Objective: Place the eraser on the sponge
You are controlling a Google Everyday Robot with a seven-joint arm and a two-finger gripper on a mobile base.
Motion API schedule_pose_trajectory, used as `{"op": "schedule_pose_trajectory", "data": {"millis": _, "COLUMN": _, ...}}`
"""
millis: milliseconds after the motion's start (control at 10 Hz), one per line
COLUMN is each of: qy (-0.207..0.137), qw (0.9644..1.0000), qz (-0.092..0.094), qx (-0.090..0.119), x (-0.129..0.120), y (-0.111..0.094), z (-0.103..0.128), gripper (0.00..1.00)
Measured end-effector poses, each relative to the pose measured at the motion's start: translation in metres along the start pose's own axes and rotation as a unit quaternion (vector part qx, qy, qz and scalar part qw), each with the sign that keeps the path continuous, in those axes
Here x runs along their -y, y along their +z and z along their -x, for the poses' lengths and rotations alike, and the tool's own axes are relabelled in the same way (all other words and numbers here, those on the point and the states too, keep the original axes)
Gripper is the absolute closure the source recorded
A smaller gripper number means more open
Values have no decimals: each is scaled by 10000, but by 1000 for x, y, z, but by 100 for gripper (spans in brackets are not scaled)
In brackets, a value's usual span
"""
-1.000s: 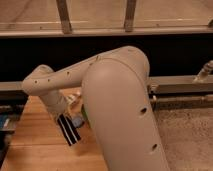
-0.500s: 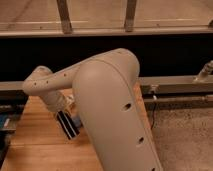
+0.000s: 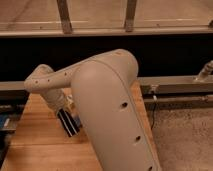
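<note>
My gripper (image 3: 63, 110) hangs from the cream wrist at the left, above the wooden table (image 3: 35, 145). It is shut on the eraser (image 3: 68, 123), a black block with white lengthwise stripes that tilts down to the right, well above the tabletop. A thin light-blue sliver (image 3: 77, 120) shows right beside the eraser at the edge of my arm; I cannot tell whether it is the sponge. The big upper arm (image 3: 110, 110) fills the middle of the view and hides the table behind it.
A dark wall and a metal rail (image 3: 175, 85) run behind the table. Speckled floor (image 3: 185, 135) lies to the right. Something blue (image 3: 4, 123) sits past the table's left edge.
The eraser has moved sideways and slightly down in the gripper, then held still. My upper arm has swung up and left, now covering the green thing beside the gripper.
</note>
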State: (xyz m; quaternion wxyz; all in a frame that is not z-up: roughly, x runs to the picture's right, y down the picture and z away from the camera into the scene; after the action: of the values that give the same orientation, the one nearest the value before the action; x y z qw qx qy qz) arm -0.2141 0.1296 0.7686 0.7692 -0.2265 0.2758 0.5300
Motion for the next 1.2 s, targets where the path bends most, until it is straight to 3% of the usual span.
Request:
{"op": "schedule_pose_trajectory", "data": {"millis": 300, "qy": -2, "qw": 10000, "qz": -1, "qx": -4, "x": 0, "y": 0, "z": 0, "gripper": 100}}
{"op": "schedule_pose_trajectory", "data": {"millis": 700, "qy": 66, "qw": 9998, "qz": -2, "qx": 184, "x": 6, "y": -5, "z": -5, "gripper": 100}}
{"op": "schedule_pose_trajectory", "data": {"millis": 1000, "qy": 64, "qw": 9998, "qz": 138, "qx": 137, "x": 9, "y": 7, "z": 0, "gripper": 100}}
{"op": "schedule_pose_trajectory", "data": {"millis": 1200, "qy": 31, "qw": 9990, "qz": 431, "qx": 130, "x": 12, "y": 17, "z": 6, "gripper": 100}}
